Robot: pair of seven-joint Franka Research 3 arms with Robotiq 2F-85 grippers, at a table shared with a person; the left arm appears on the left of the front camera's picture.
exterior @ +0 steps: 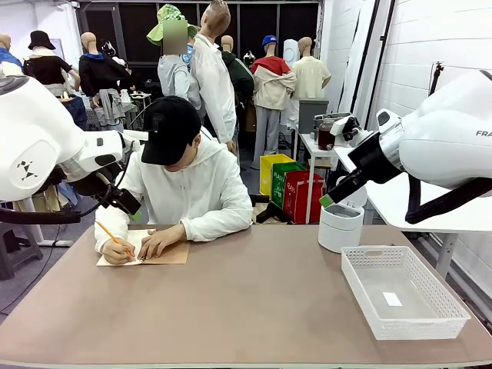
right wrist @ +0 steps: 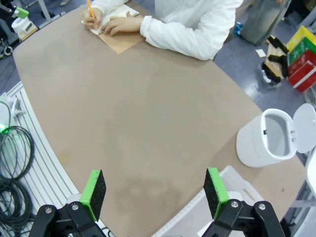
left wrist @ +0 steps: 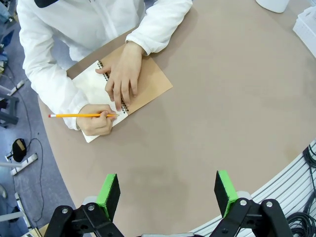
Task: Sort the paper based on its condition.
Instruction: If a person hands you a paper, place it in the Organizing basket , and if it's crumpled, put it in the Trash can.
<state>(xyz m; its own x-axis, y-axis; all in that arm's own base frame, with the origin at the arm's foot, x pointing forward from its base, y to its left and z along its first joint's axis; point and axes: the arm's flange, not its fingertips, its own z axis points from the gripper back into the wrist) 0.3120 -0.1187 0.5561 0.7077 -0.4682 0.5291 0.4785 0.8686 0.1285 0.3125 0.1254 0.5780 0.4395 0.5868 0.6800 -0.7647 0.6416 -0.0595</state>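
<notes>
A plain brown table (exterior: 246,300) with rounded corners carries three things. At its far left edge lies an open spiral notebook (exterior: 173,254) with a brown card cover, with a person's hands (exterior: 157,244) resting on it. At the far right stands a round white bin (exterior: 340,227) with its lid tipped open, and just beside it, nearer the front right corner, sits a white plastic basket (exterior: 421,329).

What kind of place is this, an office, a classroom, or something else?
Probably a robotics lab or test workshop: a white left arm and right arm flank a brown table where a person writes in a notebook, and loose cables lie beside it.
</notes>
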